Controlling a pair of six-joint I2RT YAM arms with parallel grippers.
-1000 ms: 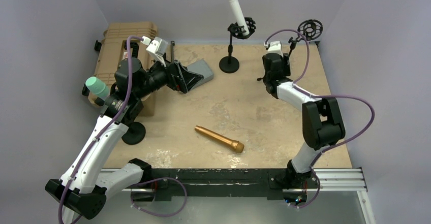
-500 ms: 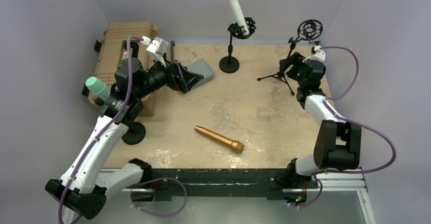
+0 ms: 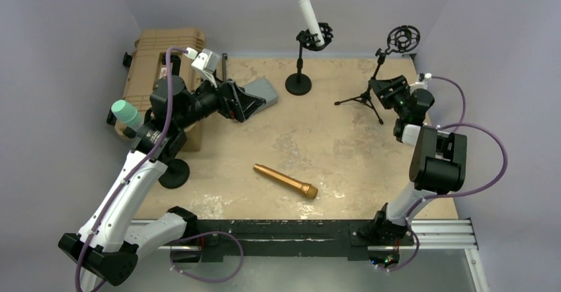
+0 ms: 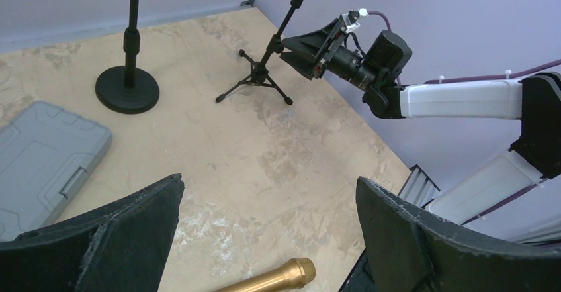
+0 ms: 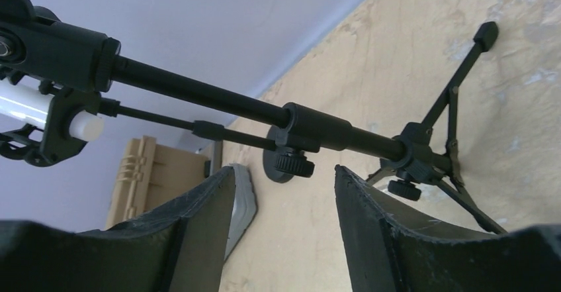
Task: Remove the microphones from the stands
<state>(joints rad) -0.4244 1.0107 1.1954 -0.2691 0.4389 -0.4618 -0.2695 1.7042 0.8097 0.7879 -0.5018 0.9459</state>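
Note:
A white microphone (image 3: pixel 304 7) sits tilted in the shock mount of a round-base stand (image 3: pixel 299 83) at the back. Its tail end shows in the right wrist view (image 5: pixel 40 110). My right gripper (image 3: pixel 378 88) is open and empty, just right of a tripod stand (image 3: pixel 362 97) whose shock mount (image 3: pixel 403 38) is empty. In the right wrist view the tripod's pole (image 5: pixel 264 110) runs just above the gripper (image 5: pixel 284 179). My left gripper (image 3: pixel 248 101) is open and empty at the left, over a grey case (image 3: pixel 266 92); its wrist view (image 4: pixel 268 202) looks down on the table.
A gold microphone (image 3: pixel 286 181) lies on the table near the front, also in the left wrist view (image 4: pixel 271 279). A green-headed microphone (image 3: pixel 126 114) stands on a round-base stand (image 3: pixel 174 173) at the left. A tan case (image 3: pixel 159 60) lies at the back left.
My right arm has swung from the left of the tripod stand round to its right side, and the gripper now points left at the pole. The left arm has not moved.

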